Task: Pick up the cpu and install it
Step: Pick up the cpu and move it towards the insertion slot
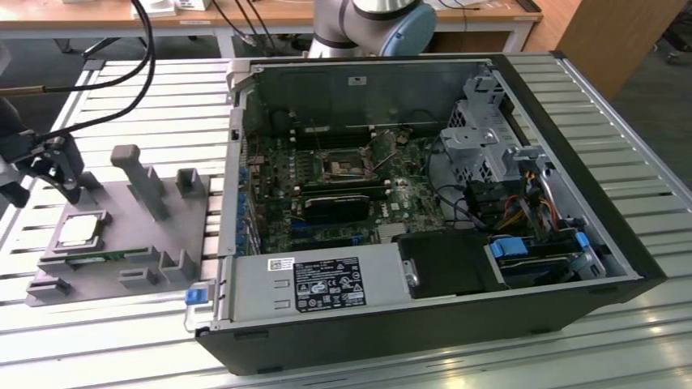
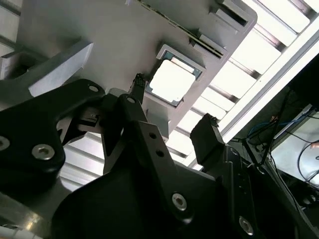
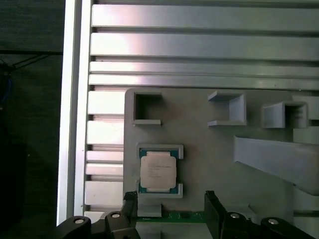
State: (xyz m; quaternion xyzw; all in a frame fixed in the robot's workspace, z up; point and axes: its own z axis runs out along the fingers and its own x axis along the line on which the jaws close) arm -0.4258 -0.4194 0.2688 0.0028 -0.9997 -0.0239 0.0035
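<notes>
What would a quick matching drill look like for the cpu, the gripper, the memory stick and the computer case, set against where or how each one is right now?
Things:
1. cpu
2. gripper
3. memory stick
4. computer case

States:
A. open, holding nothing
B. lying on its side, with its inside exposed
C. flat in a square pocket of the gray holder
D. thin green strip in a slot at the holder's edge

Pairs: 1-C, 2-A, 3-D, 4-B
</notes>
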